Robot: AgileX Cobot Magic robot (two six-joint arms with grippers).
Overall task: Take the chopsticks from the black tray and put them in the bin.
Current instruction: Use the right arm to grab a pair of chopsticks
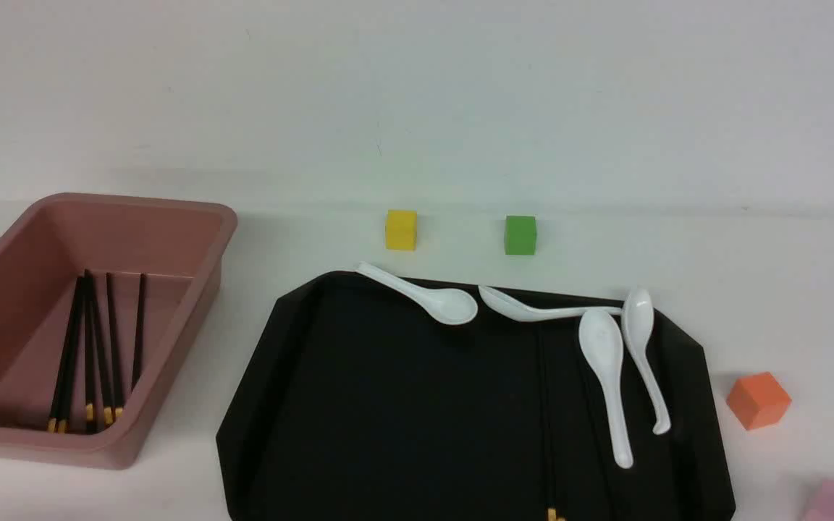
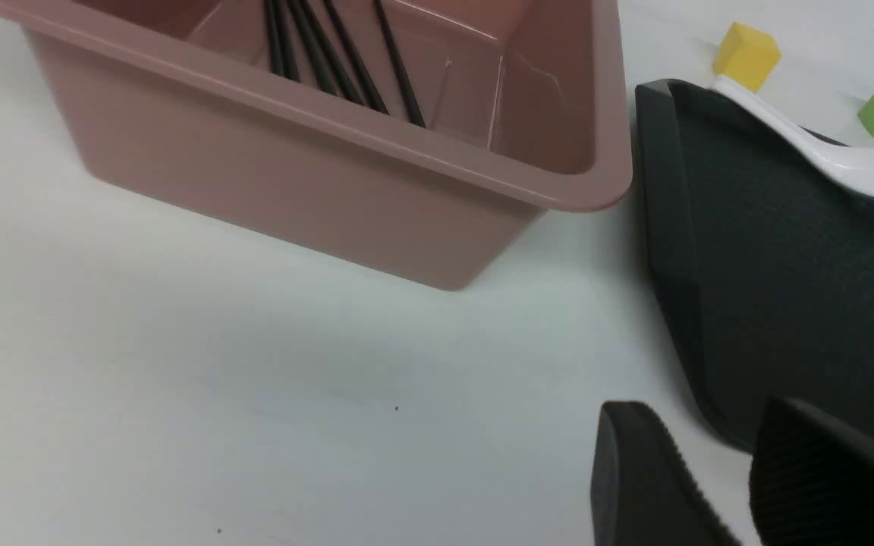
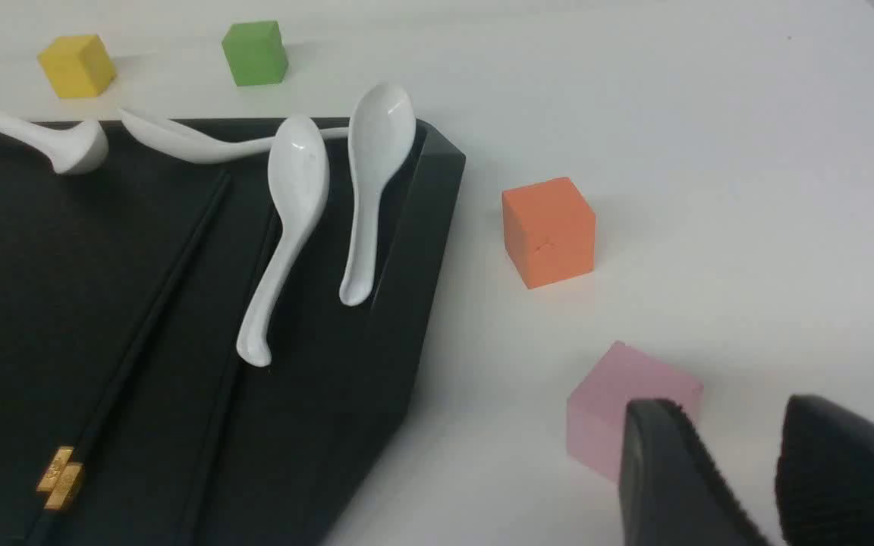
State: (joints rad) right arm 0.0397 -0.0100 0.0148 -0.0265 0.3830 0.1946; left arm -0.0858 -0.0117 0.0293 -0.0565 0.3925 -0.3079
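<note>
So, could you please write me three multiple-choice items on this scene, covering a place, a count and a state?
1. Where is the orange cube?
A. in the bin
B. on the black tray
C. on the table, right of the tray

2. How many white spoons lie on the tray?
A. two
B. four
C. six

3. How far along are the chopsticks?
A. all in the bin
B. some in the bin, a pair on the tray
C. all on the tray

Answers:
1. C: it stands off the tray's right rim.
2. B: the front view shows four.
3. B: gold tips show on the tray.
</note>
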